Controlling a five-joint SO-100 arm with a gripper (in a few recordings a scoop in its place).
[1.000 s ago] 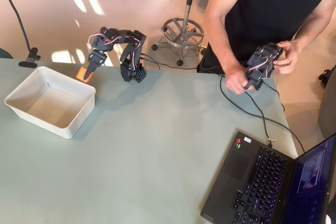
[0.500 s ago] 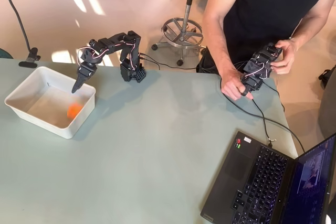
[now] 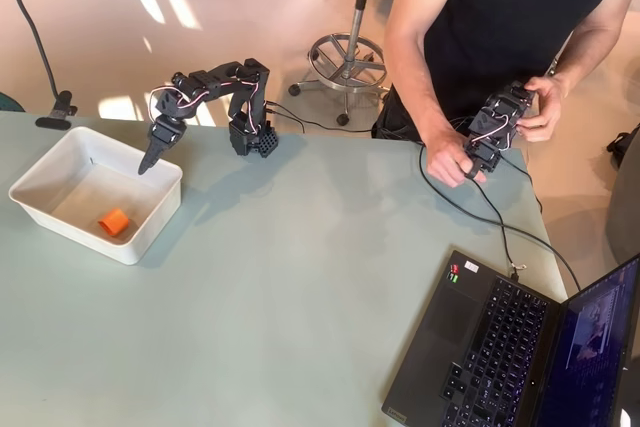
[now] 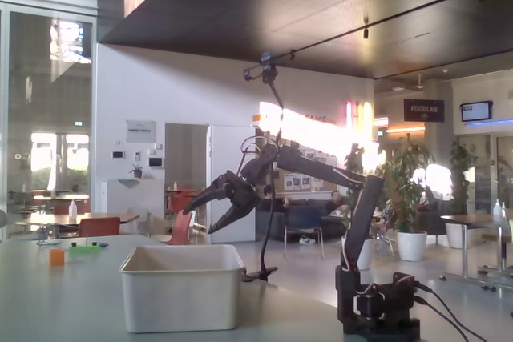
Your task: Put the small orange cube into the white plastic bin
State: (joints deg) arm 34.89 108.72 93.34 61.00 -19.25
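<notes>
The small orange cube (image 3: 114, 221) is seen in the overhead view lying on the floor of the white plastic bin (image 3: 38, 170), toward its near wall and slightly turned against the bin's sides. Its faces are plain and bright. The bin is a shallow white rectangular tub with rounded corners, a rolled rim and sloping sides, set askew near the left end of the tabletop. In the fixed view the bin (image 4: 181, 291) is shown side-on, standing upright.

Looks like a big public atrium or campus lobby, not a lab. The fixed view shows café tables (image 4: 76, 219), potted plants (image 4: 405, 190), a "FOODLAB" sign (image 4: 423, 110) and tall glass walls (image 4: 44, 126).
</notes>
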